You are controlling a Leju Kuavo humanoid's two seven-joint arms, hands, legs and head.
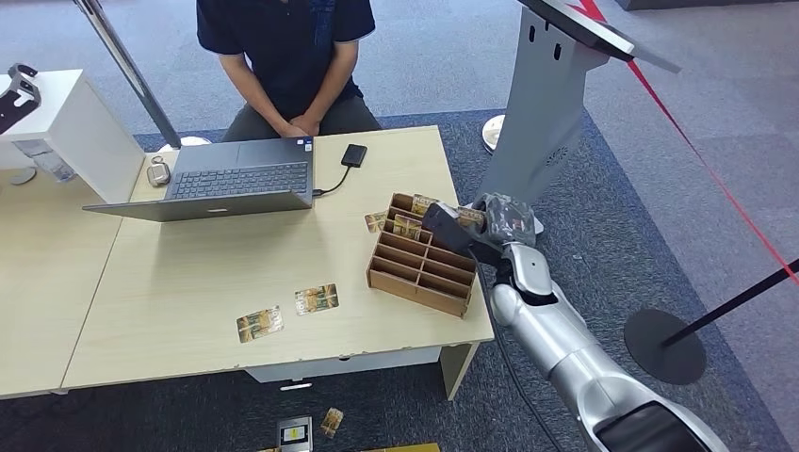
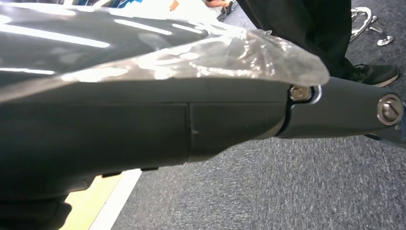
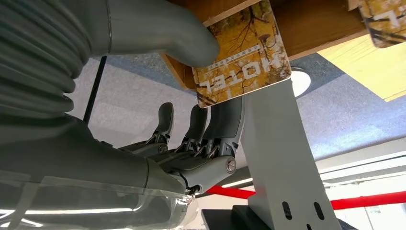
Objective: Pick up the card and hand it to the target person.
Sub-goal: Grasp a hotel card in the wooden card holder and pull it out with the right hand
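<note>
A wooden card organizer [image 1: 419, 259] stands at the right end of the table [image 1: 188, 282]. My right hand [image 1: 468, 226] reaches over its far right corner. In the right wrist view a yellow "HOTEL" card [image 3: 244, 52] stands against the organizer's wood [image 3: 311, 28]. My thumb [image 3: 191, 40] presses on the card's face and the dark fingers [image 3: 210, 124] reach up behind its lower edge, so the card is pinched. A second card [image 3: 383, 19] sits further along. My left hand [image 2: 344, 108] hangs over grey carpet, its fingers hidden.
A person [image 1: 283, 56] sits behind the table with clasped hands, behind an open laptop [image 1: 236, 179]. Two cards [image 1: 259, 323] [image 1: 317, 298] lie on the tabletop, another [image 1: 376, 222] beside the organizer. A grey kiosk stand [image 1: 537, 122] rises right of my hand. A stanchion base [image 1: 664, 344] stands on the floor.
</note>
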